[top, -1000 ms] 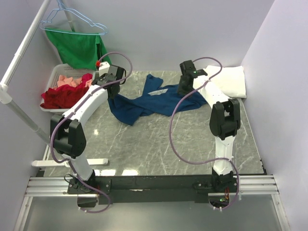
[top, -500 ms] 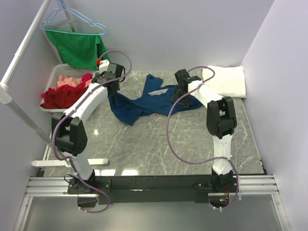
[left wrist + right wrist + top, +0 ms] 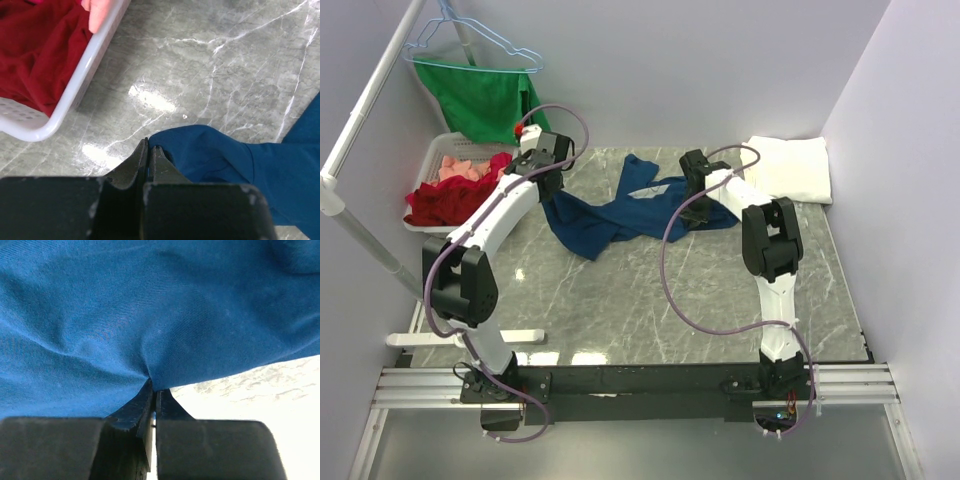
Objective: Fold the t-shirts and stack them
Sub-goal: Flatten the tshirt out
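Observation:
A navy blue t-shirt (image 3: 605, 218) lies crumpled across the back middle of the marble table, with a bit of white print showing near its top. My left gripper (image 3: 553, 188) is shut on the shirt's left edge; in the left wrist view the jaws (image 3: 150, 145) pinch a fold of the blue cloth (image 3: 225, 160). My right gripper (image 3: 694, 210) is shut on the shirt's right side, and the blue cloth (image 3: 150, 305) bunches at the closed tips (image 3: 154, 387). A white t-shirt (image 3: 790, 168) lies folded at the back right corner.
A white basket (image 3: 438, 152) with red and pink clothes (image 3: 445, 200) stands at the back left, its corner (image 3: 75, 95) close to my left gripper. A green cloth (image 3: 485, 100) hangs on a hanger above it. A white pole (image 3: 365, 110) slants along the left side.
My right gripper came down onto the shirt's right side, then shut on the blue cloth. My left gripper stayed in place, still holding the shirt's edge.

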Controlling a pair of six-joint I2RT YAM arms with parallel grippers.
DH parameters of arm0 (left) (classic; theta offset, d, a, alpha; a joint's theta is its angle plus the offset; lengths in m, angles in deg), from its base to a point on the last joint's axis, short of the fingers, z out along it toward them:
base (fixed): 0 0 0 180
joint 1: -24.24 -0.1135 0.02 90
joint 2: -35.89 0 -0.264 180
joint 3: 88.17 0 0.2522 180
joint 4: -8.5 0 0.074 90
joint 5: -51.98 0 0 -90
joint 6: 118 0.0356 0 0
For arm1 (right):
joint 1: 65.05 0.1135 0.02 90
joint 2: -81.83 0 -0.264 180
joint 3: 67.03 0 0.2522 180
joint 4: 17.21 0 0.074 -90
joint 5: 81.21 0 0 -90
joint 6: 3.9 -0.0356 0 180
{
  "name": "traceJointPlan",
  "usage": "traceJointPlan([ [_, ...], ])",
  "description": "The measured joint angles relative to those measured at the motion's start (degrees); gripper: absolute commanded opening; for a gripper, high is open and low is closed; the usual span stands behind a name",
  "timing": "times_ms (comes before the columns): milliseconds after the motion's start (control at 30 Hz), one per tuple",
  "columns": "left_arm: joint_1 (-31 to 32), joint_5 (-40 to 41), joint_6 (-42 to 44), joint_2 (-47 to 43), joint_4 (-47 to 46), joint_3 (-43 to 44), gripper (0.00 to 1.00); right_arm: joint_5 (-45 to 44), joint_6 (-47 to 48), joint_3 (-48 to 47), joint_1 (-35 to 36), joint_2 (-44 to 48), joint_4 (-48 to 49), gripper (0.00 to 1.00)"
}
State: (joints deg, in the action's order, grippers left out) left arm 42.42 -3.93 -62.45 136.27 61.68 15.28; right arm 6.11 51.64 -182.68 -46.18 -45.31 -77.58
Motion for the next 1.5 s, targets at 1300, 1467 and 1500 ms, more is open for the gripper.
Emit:
traceJointPlan([
  [1300, -0.9, 7.6, 4.6, -1.4, -1.7, 3.7, 0.01, 0.1, 0.9, -12.3, -0.3, 3.9, -6.6, 0.28],
  [1467, -1.4, 4.9, 3.8, 4.3, -1.2, 3.7, 0.01, 0.7, 1.2, -10.4, -0.2, -0.2, -6.8, 0.32],
  [1500, -1.5, 4.7, 3.7, 4.4, -1.2, 3.7, 0.01, 0.6, 1.4, -8.0, 0.0, 1.0, -6.3, 0.32],
])
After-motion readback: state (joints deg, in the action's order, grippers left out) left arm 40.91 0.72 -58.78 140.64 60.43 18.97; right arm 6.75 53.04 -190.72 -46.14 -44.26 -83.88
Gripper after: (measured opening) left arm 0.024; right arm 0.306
